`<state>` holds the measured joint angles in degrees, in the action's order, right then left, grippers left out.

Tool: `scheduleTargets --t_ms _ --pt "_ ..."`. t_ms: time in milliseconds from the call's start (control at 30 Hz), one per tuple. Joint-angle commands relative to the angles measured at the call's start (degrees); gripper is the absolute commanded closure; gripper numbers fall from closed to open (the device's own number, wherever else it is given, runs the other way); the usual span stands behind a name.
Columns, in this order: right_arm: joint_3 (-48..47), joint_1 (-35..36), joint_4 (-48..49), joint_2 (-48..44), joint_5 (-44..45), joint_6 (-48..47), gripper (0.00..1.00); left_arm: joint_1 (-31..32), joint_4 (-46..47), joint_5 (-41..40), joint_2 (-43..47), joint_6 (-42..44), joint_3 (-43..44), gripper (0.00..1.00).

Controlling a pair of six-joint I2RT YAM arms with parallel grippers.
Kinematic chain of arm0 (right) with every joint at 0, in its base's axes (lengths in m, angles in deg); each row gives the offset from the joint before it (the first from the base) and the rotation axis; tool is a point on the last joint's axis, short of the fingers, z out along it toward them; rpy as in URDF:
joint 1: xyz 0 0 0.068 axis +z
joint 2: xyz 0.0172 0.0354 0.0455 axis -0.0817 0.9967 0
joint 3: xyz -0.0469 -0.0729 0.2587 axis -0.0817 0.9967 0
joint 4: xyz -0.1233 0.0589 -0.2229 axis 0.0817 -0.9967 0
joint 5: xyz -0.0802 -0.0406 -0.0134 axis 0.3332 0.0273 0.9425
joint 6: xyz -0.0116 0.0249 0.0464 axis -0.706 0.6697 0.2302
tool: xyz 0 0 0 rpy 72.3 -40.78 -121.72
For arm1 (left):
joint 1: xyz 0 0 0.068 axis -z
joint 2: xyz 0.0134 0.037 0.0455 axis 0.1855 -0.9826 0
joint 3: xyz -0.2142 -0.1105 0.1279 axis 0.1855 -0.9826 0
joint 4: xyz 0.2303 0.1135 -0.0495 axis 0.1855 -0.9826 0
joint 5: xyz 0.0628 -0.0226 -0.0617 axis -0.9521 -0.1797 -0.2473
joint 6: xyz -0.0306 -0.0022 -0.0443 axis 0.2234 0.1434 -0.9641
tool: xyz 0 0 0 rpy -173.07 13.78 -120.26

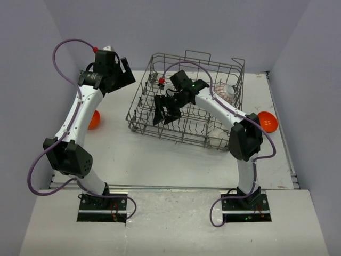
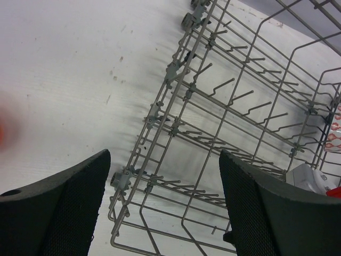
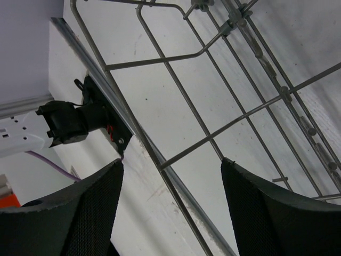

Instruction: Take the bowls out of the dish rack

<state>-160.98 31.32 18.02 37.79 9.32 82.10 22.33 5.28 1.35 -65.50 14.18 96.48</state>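
Over the dish rack's [image 1: 176, 137] left half, our right gripper [image 1: 165, 114] hangs, jaws apart, empty. Left gripper [image 1: 124, 73] beside it, also spread. Orange bowls [image 1: 94, 119] [image 1: 267, 121] sit out; patterned bowl [image 1: 224, 92] and white bowl [image 1: 217, 136] remain racked. Next: reach one.

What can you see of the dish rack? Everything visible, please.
The dish rack is a large rectangular basket of grey metal wire: rows of upright tines across the floor, small rollers on its lower edge, a loop handle on the far wall. It stands upright, slightly skewed, on the white table. A patterned bowl and a white bowl sit at its right end. The right gripper, open and empty, hangs over its left half; contact unclear.
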Motion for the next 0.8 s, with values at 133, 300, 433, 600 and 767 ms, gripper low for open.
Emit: scheduleTargets --t_ms 133,300,433,600,767 --pt "-4.8 2.3 -0.4 2.7 -2.3 -0.5 0.32 -2.8 0.8 3.0 3.2 1.8 -1.1 0.17" --pt "-5.3 4.1 -1.1 3.6 -2.3 -0.3 0.38 -5.0 1.5 4.0 3.7 1.9 -2.1 0.17" --pt "-5.2 5.1 -1.7 4.1 -1.8 -0.5 0.47 -6.4 2.6 4.1 5.1 1.8 -3.7 0.16" --pt "-4.5 6.6 -2.6 3.6 -1.1 -0.6 0.76 -8.7 3.4 6.7 6.5 1.8 -6.2 0.16" --pt "-0.1 8.1 -1.1 1.4 -0.5 0.6 0.95 -10.6 3.8 7.5 7.6 1.9 -7.8 0.17"
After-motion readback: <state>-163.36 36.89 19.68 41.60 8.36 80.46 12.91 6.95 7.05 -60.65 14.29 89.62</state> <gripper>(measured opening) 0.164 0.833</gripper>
